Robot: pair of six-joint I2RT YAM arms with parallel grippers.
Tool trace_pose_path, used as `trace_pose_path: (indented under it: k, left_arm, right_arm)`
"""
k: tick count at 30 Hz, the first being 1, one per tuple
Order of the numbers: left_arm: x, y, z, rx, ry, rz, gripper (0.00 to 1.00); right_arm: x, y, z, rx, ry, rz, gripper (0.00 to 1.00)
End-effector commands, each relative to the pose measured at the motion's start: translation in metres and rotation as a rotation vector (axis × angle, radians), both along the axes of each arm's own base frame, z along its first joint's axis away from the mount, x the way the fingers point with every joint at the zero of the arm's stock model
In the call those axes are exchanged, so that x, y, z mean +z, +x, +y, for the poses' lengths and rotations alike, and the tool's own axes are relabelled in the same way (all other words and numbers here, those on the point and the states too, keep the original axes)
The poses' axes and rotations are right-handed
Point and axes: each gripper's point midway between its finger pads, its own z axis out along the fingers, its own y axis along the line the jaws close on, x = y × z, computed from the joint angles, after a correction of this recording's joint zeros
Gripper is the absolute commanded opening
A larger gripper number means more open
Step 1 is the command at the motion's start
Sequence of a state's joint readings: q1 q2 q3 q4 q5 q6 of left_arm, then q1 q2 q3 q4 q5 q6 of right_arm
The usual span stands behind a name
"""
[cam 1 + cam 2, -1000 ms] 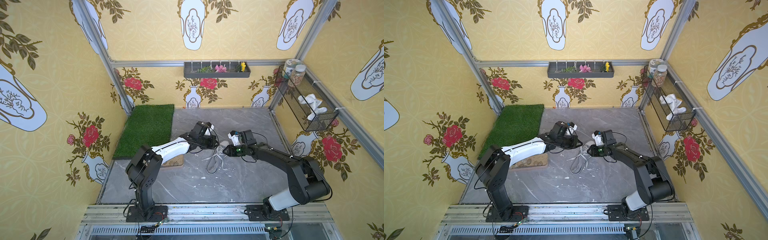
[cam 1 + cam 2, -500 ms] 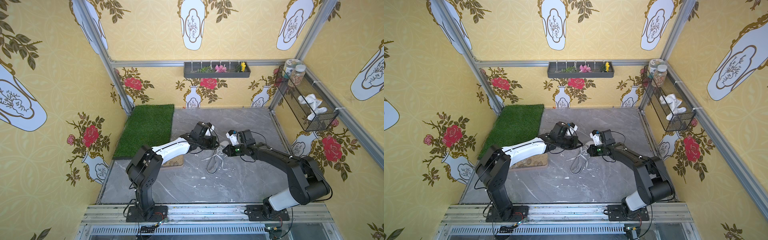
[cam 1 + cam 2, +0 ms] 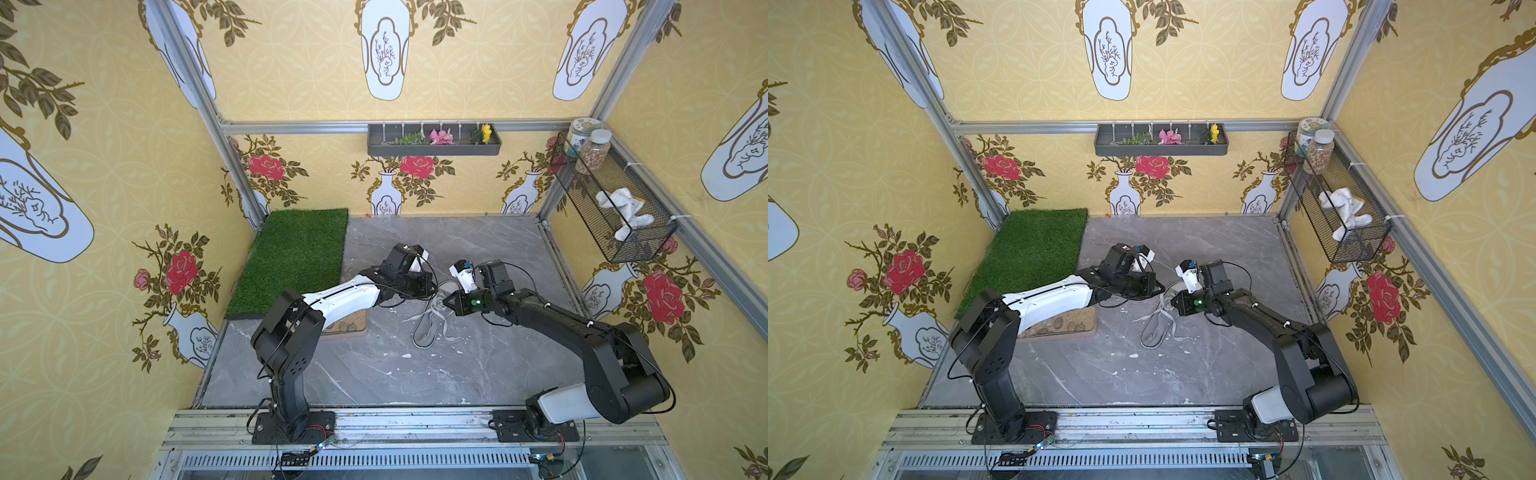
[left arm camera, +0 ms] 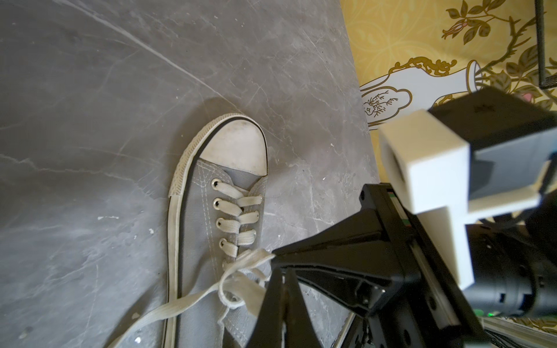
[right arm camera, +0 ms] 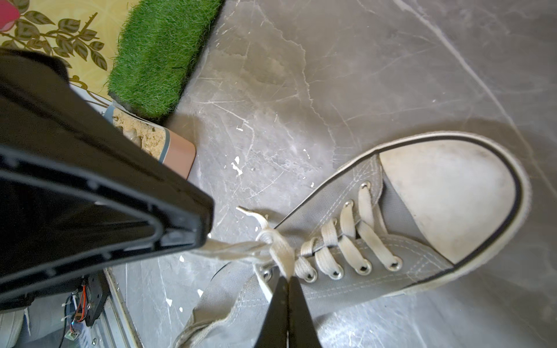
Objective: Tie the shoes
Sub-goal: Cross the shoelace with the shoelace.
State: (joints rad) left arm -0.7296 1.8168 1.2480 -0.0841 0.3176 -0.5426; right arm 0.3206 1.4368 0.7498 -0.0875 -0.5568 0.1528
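right gripper (image 5: 288, 278) first: we see its 2 black fingertips pressed together on a flat band of the laces (image 5: 348, 218), just where the strands cross above the top eyelets of the sneaker (image 5: 370, 289). our left gripper (image 5: 208, 239) is closed as well, pinching a twisted strand that runs taut from that same crossing to its tip. the 2 tips sit near each other, on opposite sides of the crossing. in the left wrist view we see the left gripper's own fingers meeting in a point over the upper end of the lacing, the right gripper's tip just beside them, and 1 loose lace end trailing away across the floor (image 3: 374, 374). in both top views the sneaker (image 3: 424, 334) (image 3: 1154, 332) stands on its sole near the middle of the grey marbled floor, its laced middle under the 2 grippers and its white toe cap (image 4: 238, 150) pointing away from the rail that carries the arm bases. loose lace ends splay out on both sides of it. we also see a tan tray of pebbles (image 3: 1067, 324) lying partly under the left arm, just beside the green grass mat (image 3: 295, 257)
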Motion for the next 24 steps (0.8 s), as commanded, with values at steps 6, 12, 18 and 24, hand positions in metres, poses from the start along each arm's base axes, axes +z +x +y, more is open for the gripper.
trace_pose_path:
  k: [6,12,18,24]
  left_arm:
    - [-0.016,-0.008,-0.003,-0.057,0.033,0.045,0.00]
    - [-0.017,-0.008,-0.005,-0.106,0.038,0.021,0.00]
    - [-0.018,-0.004,-0.008,-0.135,0.054,0.010,0.00]
    - [-0.026,-0.003,0.001,-0.185,0.103,0.001,0.01]
  right_arm:
    - [0.010,-0.003,0.005,0.037,0.040,-0.094,0.06]
    - [0.011,-0.001,0.008,0.049,0.045,-0.111,0.06]
    - [0.013,-0.002,0.008,0.058,0.045,-0.120,0.05]
    - [0.010,-0.003,0.008,0.062,0.042,-0.117,0.05]
